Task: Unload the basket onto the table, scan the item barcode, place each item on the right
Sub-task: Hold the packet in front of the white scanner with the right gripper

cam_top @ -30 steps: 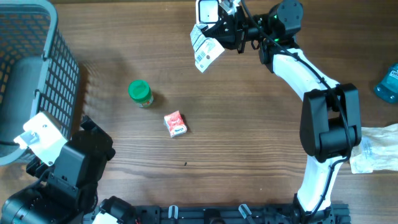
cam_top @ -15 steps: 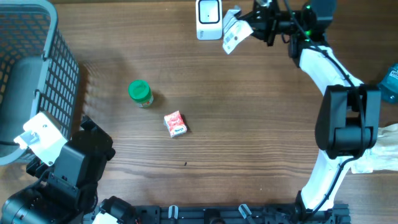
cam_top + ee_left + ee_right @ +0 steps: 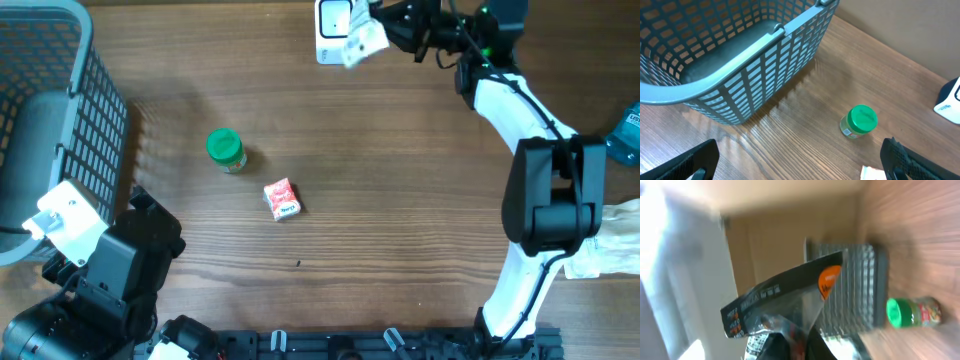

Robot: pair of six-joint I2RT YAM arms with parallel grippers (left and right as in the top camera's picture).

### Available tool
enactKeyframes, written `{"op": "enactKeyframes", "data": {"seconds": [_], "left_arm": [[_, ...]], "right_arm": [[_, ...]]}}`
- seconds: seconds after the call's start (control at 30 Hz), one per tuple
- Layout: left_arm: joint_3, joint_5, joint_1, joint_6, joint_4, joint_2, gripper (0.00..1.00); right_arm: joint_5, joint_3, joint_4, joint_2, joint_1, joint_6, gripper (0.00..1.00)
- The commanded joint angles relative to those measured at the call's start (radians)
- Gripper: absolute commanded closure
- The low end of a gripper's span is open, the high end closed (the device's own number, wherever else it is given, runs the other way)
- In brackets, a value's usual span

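A wooden surface [image 3: 400, 200] seen from above. The right arm reaches to the far edge, and the right hand [image 3: 380, 30] is clamped together on a small packet [image 3: 360, 45] with a white label. The packet hangs tilted in the air just beside a white scanner [image 3: 330, 25] that stands at that edge; whether the two touch cannot be told. The right wrist camera, blurred, shows the packet [image 3: 785, 297] with a dark header card, an orange sticker and clear plastic below. The left hand [image 3: 799, 147] hangs high at the near left corner, its fingers [image 3: 695, 160] wide apart and holding nothing. A grey mesh basket [image 3: 95, 110] fills the far left. A green-lidded jar [image 3: 225, 150] stands upright near the middle, with a small red pack [image 3: 282, 198] lying near it. A blue object [image 3: 625, 135] and a white bag [image 3: 610, 240] lie at the right edge
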Motion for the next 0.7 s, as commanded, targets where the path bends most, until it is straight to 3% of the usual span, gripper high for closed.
{"op": "enactKeyframes", "data": {"seconds": [0.0, 0.1, 0.33, 0.57, 0.67], "left_arm": [[0.007, -0.002, 0.009, -0.016, 0.0, 0.003, 0.0], [0.007, -0.002, 0.009, -0.016, 0.0, 0.003, 0.0], [0.007, -0.002, 0.009, -0.016, 0.0, 0.003, 0.0], [0.007, -0.002, 0.009, -0.016, 0.0, 0.003, 0.0], [0.007, -0.002, 0.009, -0.016, 0.0, 0.003, 0.0]], "right_arm": [[0.349, 0.042, -0.171, -0.02, 0.001, -0.045, 0.91], [0.504, 0.089, -0.343, -0.02, 0.015, -0.158, 0.93], [0.924, 0.285, -0.997, -0.02, 0.089, -0.531, 0.95], [1.272, 0.362, -1.065, -0.02, 0.203, -0.917, 0.94], [1.513, 0.37, -1.019, -0.02, 0.259, -1.192, 0.94]]}}
